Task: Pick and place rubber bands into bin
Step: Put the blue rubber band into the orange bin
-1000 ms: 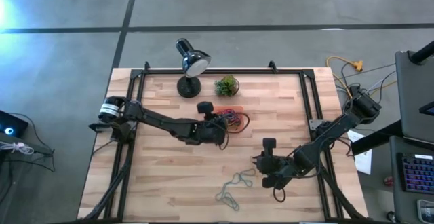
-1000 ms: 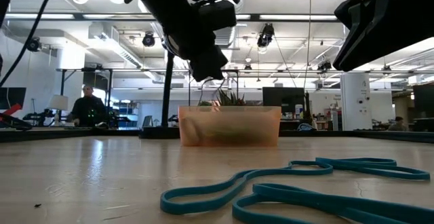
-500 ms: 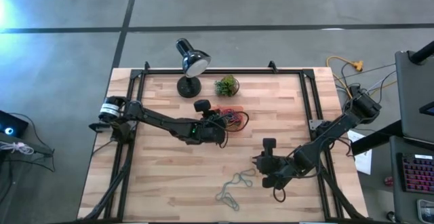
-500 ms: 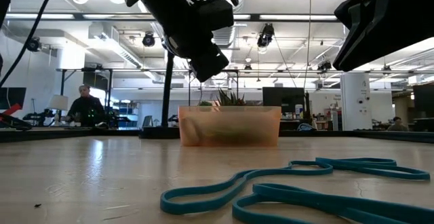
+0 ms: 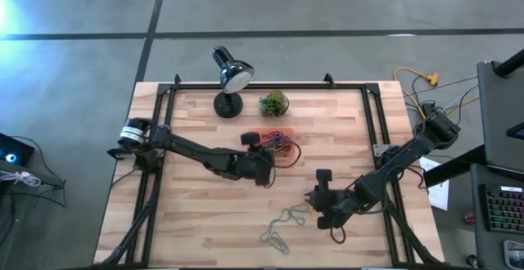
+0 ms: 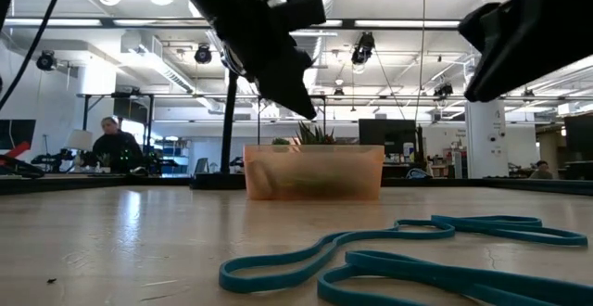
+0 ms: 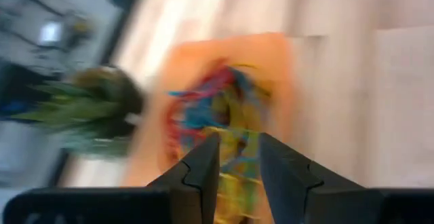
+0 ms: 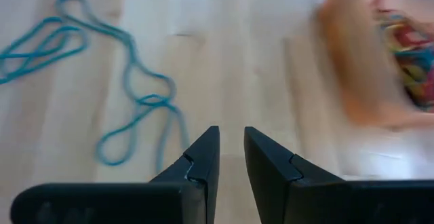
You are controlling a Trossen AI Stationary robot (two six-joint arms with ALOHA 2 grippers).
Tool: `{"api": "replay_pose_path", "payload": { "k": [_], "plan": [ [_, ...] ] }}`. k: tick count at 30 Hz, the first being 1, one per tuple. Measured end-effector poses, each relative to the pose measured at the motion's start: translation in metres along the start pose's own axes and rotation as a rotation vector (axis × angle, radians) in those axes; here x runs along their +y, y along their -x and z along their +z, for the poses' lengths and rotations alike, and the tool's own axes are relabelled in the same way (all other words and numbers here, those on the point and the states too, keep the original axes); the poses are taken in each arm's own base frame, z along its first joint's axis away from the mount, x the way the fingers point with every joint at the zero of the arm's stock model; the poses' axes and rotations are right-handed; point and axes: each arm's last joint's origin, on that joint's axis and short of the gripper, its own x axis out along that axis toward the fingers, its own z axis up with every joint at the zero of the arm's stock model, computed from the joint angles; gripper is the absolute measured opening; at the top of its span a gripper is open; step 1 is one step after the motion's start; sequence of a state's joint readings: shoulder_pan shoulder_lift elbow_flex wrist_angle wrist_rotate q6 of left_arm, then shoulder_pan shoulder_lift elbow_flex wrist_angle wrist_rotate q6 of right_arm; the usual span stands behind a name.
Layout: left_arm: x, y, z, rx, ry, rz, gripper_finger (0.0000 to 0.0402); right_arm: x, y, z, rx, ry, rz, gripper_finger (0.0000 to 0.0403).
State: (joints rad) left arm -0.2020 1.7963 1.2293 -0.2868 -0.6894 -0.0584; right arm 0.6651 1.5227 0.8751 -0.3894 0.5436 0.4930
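The orange bin [image 5: 264,136] sits at mid-table and holds a heap of coloured rubber bands [image 7: 217,112]. It also shows in the low view [image 6: 315,172]. My left gripper [image 7: 239,149] hovers open just short of the bin's near-left side [image 5: 267,164], its fingers pointing at the bin with nothing between them. A tangle of teal rubber bands [image 5: 282,225] lies flat on the wood nearer the front edge [image 8: 102,81]. My right gripper [image 8: 232,149] hangs to the right of that tangle [image 5: 314,201], fingers slightly apart and empty.
A black desk lamp [image 5: 229,78] and a small green plant ball [image 5: 273,102] stand at the table's far side behind the bin. Black frame rails [image 5: 372,123] run along the table's left, right and far edges. Bare wood lies between the bin and the teal bands.
My left gripper has shifted a little toward the table's near edge beside the bin and has turned at the wrist. The bin and the teal bands lie where they were.
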Motion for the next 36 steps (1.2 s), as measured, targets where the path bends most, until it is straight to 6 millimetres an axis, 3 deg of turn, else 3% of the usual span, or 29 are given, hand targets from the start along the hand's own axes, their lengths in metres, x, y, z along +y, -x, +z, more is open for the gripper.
{"api": "replay_pose_path", "payload": {
  "k": [8, 15, 20, 36],
  "plan": [
    [-0.052, 0.047, -0.009, -0.048, -0.075, -0.126, 0.0086, 0.008, -0.018, -0.014, -0.115, 0.027, 0.146, 0.0064],
    [-0.074, 0.079, -0.016, -0.147, -0.180, 0.056, 0.0086, 0.024, -0.046, -0.019, -0.162, 0.133, 0.230, 0.0064],
    [-0.073, 0.082, -0.015, -0.161, -0.201, 0.119, 0.0086, 0.027, -0.063, -0.021, -0.127, 0.162, 0.204, 0.0064],
    [-0.073, 0.081, -0.017, -0.155, -0.210, 0.120, 0.0087, 0.016, -0.090, -0.026, -0.043, 0.098, 0.186, 0.0064]
  ]
}}
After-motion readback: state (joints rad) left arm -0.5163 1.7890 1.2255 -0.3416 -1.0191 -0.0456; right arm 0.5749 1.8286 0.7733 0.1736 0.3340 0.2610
